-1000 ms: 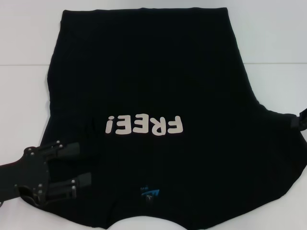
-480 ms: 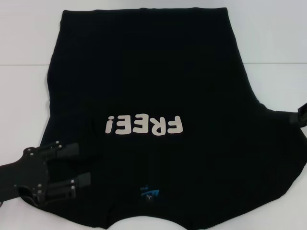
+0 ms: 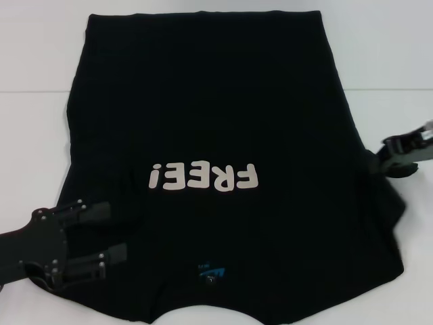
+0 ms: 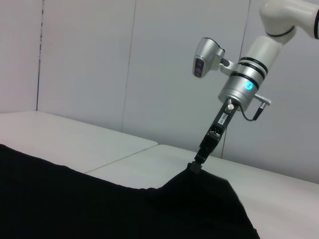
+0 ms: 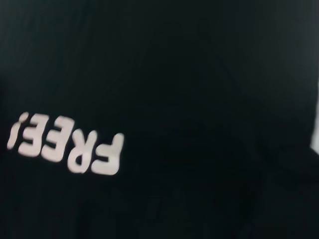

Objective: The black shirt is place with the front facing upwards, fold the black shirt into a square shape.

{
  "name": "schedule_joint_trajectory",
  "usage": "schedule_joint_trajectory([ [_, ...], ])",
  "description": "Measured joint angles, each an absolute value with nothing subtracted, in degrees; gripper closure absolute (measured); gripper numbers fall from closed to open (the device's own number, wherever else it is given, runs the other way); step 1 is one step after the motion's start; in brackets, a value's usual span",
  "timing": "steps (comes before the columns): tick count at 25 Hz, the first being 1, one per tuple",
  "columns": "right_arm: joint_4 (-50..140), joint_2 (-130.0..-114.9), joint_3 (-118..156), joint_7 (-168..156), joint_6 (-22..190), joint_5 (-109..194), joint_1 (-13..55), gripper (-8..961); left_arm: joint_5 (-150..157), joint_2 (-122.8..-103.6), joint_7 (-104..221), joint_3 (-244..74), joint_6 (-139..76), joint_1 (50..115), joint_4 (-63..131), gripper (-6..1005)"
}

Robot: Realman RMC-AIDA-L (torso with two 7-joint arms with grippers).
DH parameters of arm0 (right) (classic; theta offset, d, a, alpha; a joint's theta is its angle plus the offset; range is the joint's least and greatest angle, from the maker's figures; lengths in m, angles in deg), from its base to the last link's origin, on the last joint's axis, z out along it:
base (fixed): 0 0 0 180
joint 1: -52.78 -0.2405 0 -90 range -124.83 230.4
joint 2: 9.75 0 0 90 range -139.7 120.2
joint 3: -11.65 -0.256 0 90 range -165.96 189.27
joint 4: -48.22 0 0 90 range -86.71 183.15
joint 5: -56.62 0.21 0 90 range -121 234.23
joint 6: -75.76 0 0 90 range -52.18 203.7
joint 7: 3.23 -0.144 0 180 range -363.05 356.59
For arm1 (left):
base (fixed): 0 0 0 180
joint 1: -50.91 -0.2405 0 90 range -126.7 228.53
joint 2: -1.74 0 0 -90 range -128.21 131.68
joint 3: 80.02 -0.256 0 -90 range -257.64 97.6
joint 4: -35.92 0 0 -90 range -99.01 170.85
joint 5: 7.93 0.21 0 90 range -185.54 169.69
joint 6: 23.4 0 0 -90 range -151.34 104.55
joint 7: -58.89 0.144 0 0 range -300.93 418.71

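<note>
Looking left first, you see the left pincer (image 3: 115, 233) with its fingers spread wide, over the sleeve of the large black cloth T-shirt (image 3: 210, 115), spread front-up on the white bench (image 3: 34, 54). At the right edge, the right pincer (image 3: 376, 149) pinches the other sleeve, lifted.

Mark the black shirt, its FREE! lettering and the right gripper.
black shirt (image 3: 203, 88): head view, plain cloth above print.
FREE! lettering (image 3: 204, 177): head view, middle letters.
right gripper (image 3: 380, 146): head view, fingertips at sleeve.
</note>
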State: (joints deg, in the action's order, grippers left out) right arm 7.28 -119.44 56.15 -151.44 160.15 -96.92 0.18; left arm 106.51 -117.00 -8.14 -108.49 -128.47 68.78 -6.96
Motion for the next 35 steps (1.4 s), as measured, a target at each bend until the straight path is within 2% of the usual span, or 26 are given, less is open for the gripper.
schedule_joint_trajectory([
  [4,7.3,-120.97,58.3,-151.1,159.7,-99.8,-3.0,862,106.5,-117.0,-8.4,-108.5,-128.4,68.8,-6.9,197],
  [8,7.3,-121.75,59.9,-150.4,159.5,-100.7,-4.7,857,106.5,-117.0,-8.4,-108.3,-128.4,68.8,-6.9,197],
  [22,7.4,-122.5,60.0,-148.4,160.2,-96.9,-5.5,840,106.5,-116.81,-8.4,-108.1,-127.9,69.1,-6.9,197],
  [24,7.5,-122.34,59.7,-146.9,160.2,-92.8,-4.9,631,106.5,-116.75,-8.4,-108.1,-127.6,69.2,-6.9,197],
  [29,8.1,-120.93,59.0,-150.2,158.1,-90.2,-2.5,421,106.5,-116.69,-8.4,-108.0,-127.2,69.2,-6.5,197],
  [35,7.4,-118.35,58.2,-158.9,157.3,-96.3,1.2,182,106.5,-116.08,-8.4,-108.1,-127.2,69.2,-5.2,196],
])
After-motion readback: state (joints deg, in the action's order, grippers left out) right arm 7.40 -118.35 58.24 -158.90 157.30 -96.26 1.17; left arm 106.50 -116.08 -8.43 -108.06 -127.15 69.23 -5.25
